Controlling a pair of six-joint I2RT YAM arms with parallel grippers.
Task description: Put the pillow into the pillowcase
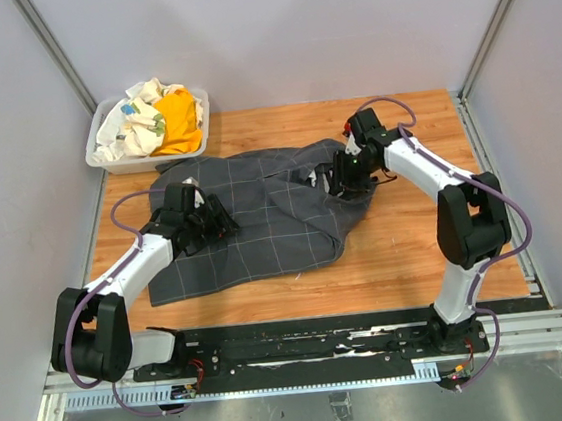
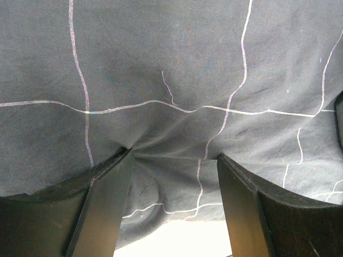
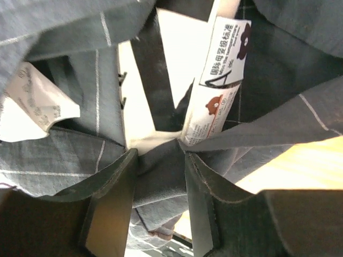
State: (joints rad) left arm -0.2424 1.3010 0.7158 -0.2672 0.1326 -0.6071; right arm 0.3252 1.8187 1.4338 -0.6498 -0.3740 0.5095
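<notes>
The pillowcase (image 1: 252,219) lies just in front of the bin (image 1: 104,157), its long axis running rightward away from it and its mouth at the far end. There the right gripper (image 3: 161,155) is part open around a fold, and the pillow (image 3: 185,48) shows inside. The left gripper (image 2: 174,155), released, presses the cloth.

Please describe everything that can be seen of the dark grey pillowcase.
The pillowcase is dark charcoal woven cloth with a thin light grid. It lies wrinkled on the wooden table, its far left edge close to the white bin. The left gripper presses on it with jaws apart. The right gripper has a fold loose between its parted jaws at the open end, where printed white labels and the cream pillow show.
</notes>
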